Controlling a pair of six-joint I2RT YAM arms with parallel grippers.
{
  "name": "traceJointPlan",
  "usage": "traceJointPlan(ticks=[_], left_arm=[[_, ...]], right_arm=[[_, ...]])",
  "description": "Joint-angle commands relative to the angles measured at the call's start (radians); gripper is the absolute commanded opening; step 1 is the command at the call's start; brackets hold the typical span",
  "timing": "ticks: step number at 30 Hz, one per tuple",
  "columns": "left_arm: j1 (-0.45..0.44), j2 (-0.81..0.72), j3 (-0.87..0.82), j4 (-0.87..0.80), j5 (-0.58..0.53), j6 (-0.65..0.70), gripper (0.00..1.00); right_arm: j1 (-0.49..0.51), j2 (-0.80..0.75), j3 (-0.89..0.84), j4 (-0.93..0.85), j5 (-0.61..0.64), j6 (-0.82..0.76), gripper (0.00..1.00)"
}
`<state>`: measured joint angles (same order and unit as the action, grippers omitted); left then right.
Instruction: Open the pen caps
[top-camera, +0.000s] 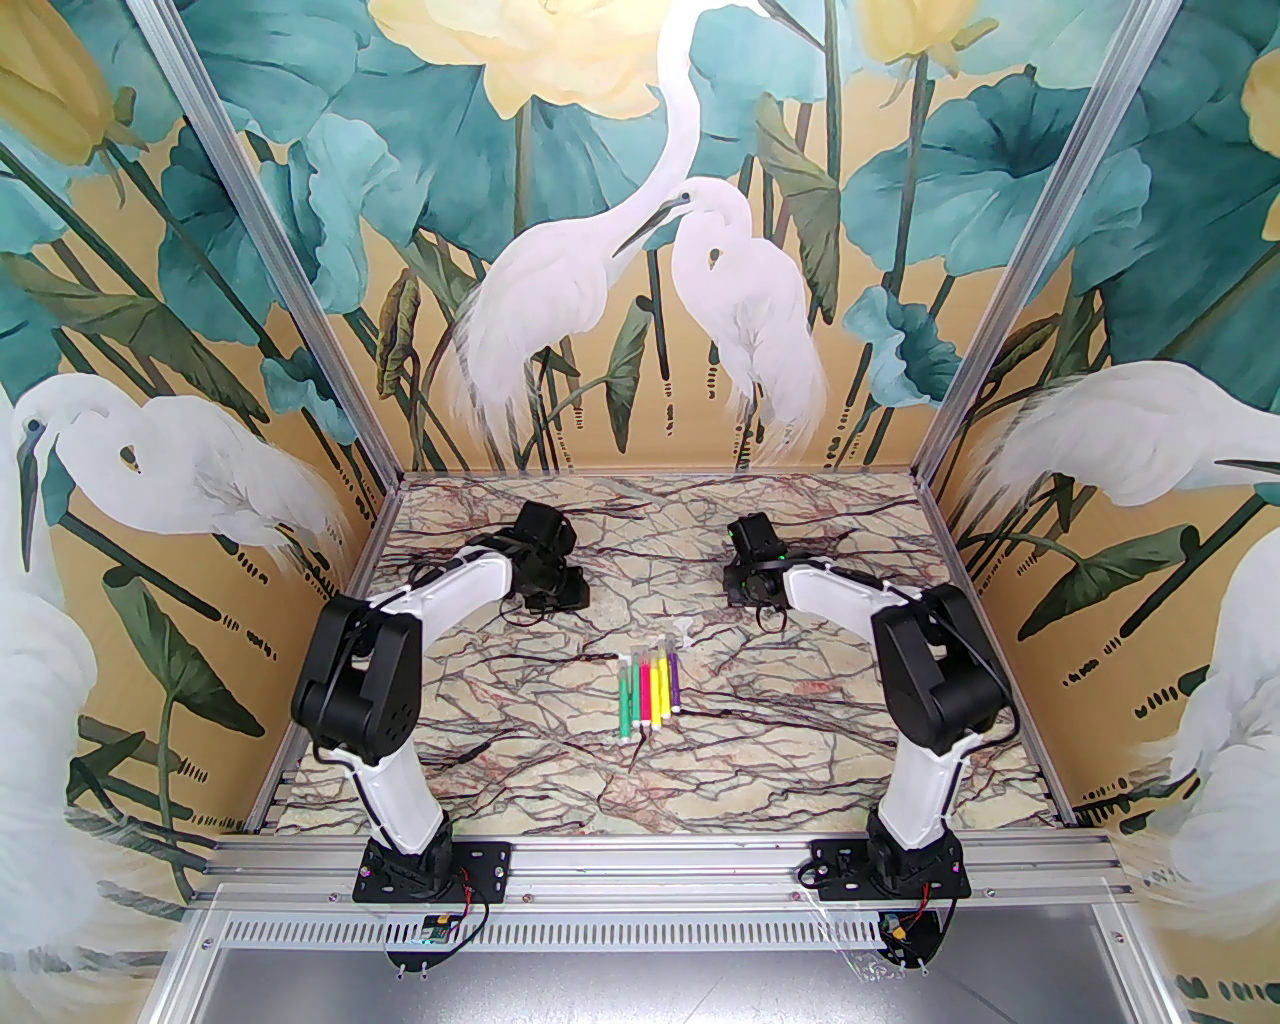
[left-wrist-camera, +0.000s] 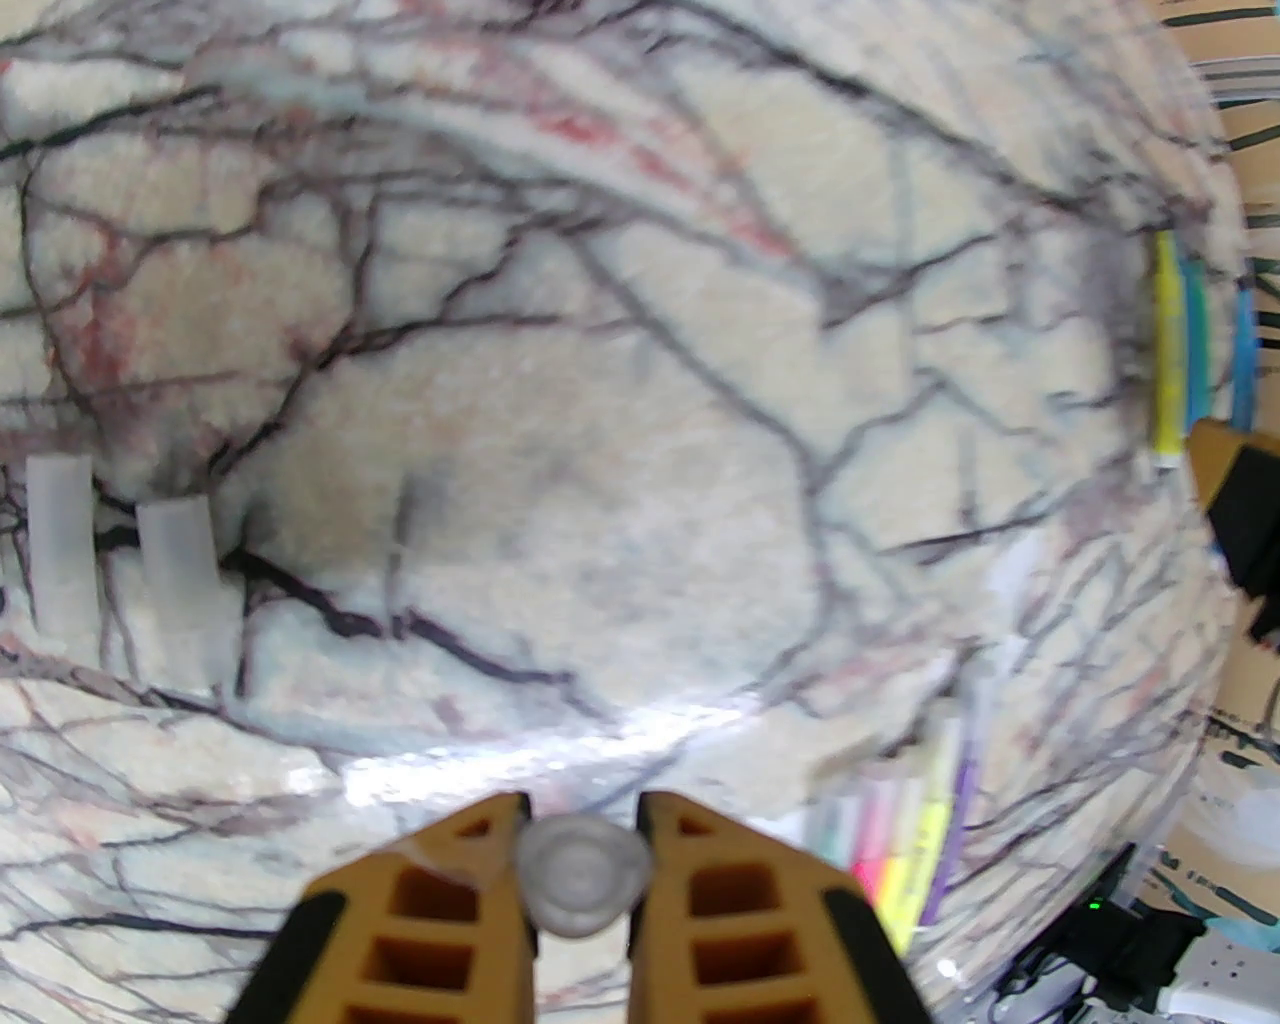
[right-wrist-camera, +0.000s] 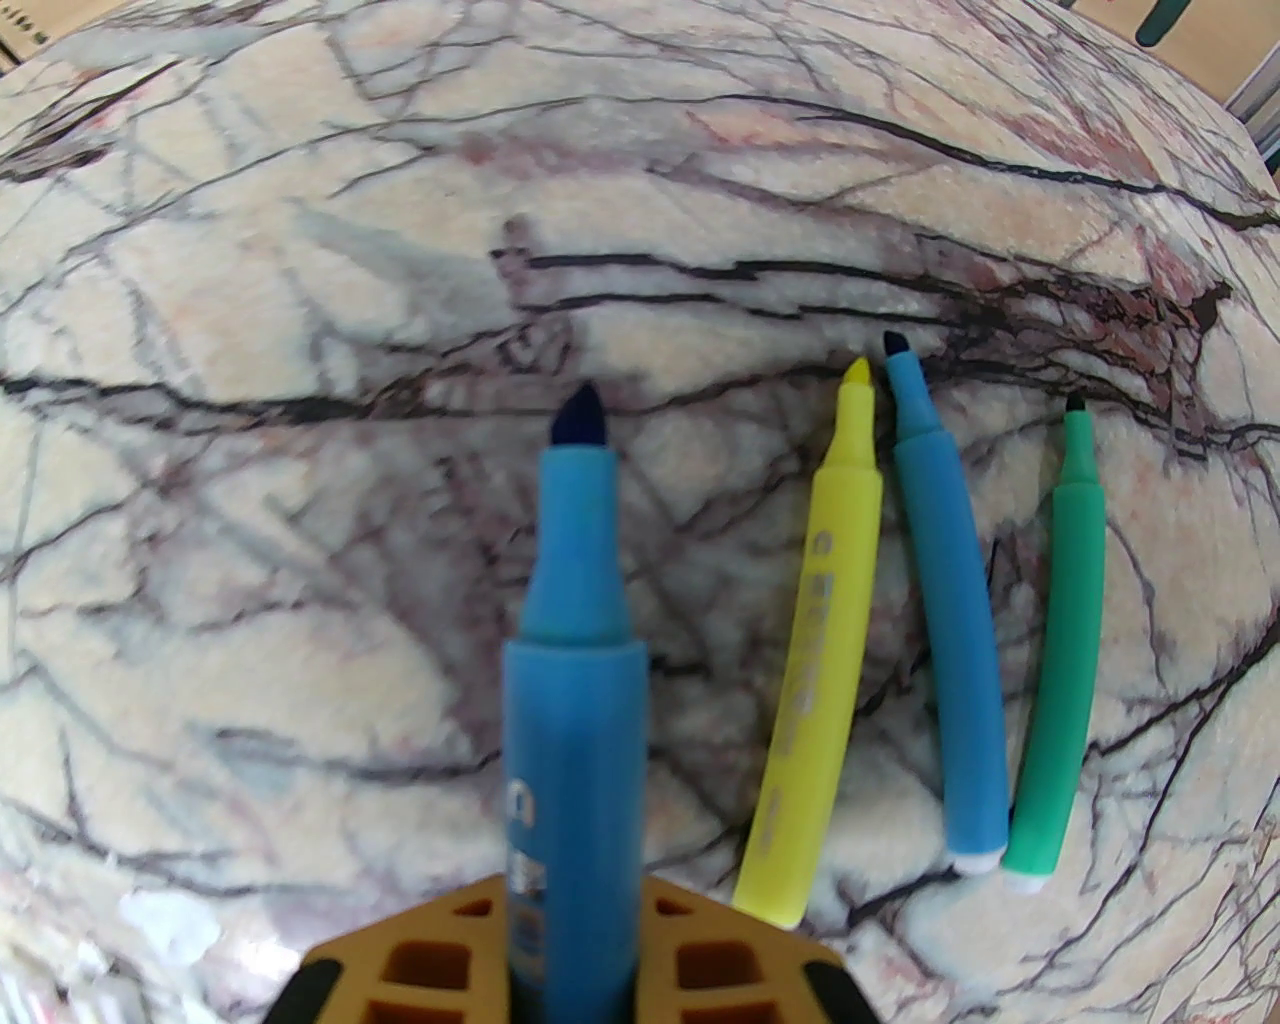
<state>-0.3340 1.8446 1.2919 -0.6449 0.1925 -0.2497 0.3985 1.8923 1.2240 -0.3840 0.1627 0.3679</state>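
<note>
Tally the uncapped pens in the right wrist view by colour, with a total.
Blue: 2, the held blue pen in the right gripper and the loose blue pen on the table
Yellow: 1, the yellow pen
Green: 1, the green pen
Total: 4

The left arm (top-camera: 400, 650) and right arm (top-camera: 900, 640) are built of white link shells joined by black joint housings. Thin black cables (top-camera: 345, 775) are routed along the links. Each arm is mounted on a black base plate (top-camera: 490, 862) with fixing holes. Red and black wires (top-camera: 478, 905) are noted at the bases. The fingers (left-wrist-camera: 430, 900) of the left gripper (left-wrist-camera: 582, 830) and right gripper (right-wrist-camera: 570, 890) are orange-yellow, with rectangular cut-outs and black outer edges.
</note>
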Motion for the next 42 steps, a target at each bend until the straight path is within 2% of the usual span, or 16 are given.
traceJointPlan(ticks=[1,11,19,36,42], left_arm=[[-0.013,0.040,0.033,-0.053,-0.052,0.024,0.00],[-0.015,0.119,0.080,-0.059,-0.158,0.019,0.04],[-0.015,0.185,0.148,-0.102,-0.247,0.025,0.09],[-0.014,0.219,0.175,-0.127,-0.298,0.032,0.23],[-0.015,0.206,0.165,-0.113,-0.258,0.033,0.28]], right_arm=[[-0.009,0.035,0.047,-0.022,0.045,0.014,0.00],[-0.028,0.112,0.103,-0.046,0.053,0.009,0.00],[-0.035,0.119,0.097,-0.062,0.087,0.006,0.09],[-0.040,0.128,0.098,-0.076,0.130,0.004,0.23],[-0.040,0.124,0.097,-0.079,0.133,0.003,0.28]])
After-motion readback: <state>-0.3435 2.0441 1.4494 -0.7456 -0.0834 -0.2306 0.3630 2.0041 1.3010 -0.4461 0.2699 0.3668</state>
